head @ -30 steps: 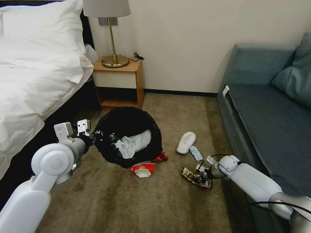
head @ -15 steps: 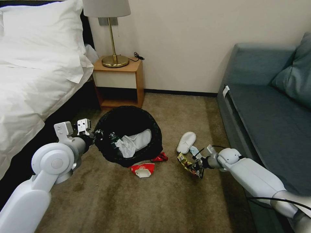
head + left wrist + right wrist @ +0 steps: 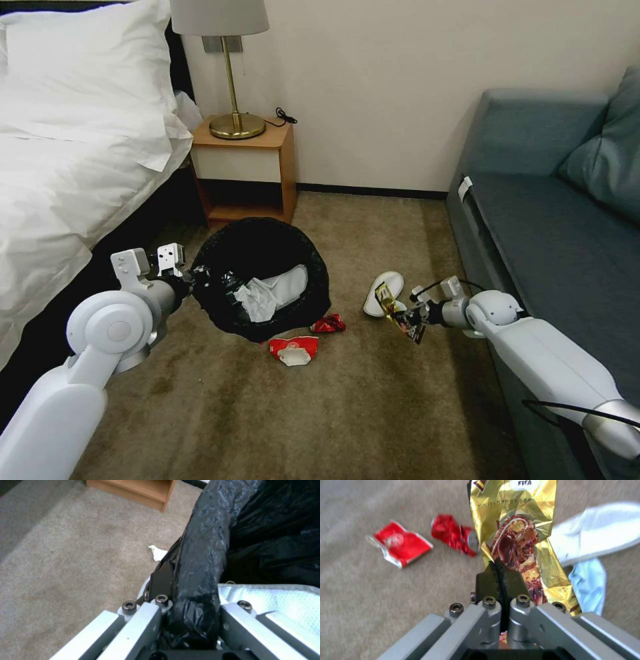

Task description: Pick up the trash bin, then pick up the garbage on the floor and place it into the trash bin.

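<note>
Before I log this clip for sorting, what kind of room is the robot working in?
Most likely a hotel bedroom: a bed with white linen, a wooden nightstand carrying a brass lamp, a blue-grey sofa, and a disposable white slipper on the carpet.

The lamp (image 3: pixel 220 17) is cut off by the head view's upper edge; the trash bin (image 3: pixel 261 257) base is hidden by its black liner. The slipper (image 3: pixel 596 540) is blurred and cut off at the right wrist view's edge; the wrapper (image 3: pixel 516 537) print is partly covered by the right end effector (image 3: pixel 500 580).
</note>
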Robot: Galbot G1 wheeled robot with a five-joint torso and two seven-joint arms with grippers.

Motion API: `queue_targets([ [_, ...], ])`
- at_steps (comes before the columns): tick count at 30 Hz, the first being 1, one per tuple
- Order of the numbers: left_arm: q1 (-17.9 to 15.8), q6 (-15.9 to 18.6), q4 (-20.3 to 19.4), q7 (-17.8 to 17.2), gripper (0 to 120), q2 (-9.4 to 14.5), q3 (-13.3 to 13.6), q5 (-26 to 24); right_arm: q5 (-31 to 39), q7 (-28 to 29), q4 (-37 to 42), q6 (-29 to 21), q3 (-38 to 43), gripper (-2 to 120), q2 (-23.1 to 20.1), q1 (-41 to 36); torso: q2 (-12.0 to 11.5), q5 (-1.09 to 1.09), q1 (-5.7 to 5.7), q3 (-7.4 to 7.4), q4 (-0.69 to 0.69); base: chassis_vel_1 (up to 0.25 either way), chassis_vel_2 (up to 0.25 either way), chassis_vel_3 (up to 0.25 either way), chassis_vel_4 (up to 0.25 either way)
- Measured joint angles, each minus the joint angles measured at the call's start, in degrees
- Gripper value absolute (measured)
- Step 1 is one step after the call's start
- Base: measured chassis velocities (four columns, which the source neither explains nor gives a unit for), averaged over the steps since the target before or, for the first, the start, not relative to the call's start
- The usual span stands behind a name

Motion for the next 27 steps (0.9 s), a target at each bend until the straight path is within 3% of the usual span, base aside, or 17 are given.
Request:
queue_targets([
  [14,0.44,0.0,1.66,0.29,3,-0.53,1.33,0.84,5.18,3.19,11.33,-1.23,9.85,0,-2.78,-2.97,0.0,-0.01,0.0,0.0,-0.01,0.0,0.0,0.0,0.0],
  [27,0.19,0.0,2.13,0.53,3,-0.49,2.58,0.9,11.19,6.28,18.13,-1.26,12.49,0,-2.96,-0.84,0.0,-0.01,0.0,0.0,0.0,0.0,0.0,0.0,0.0],
])
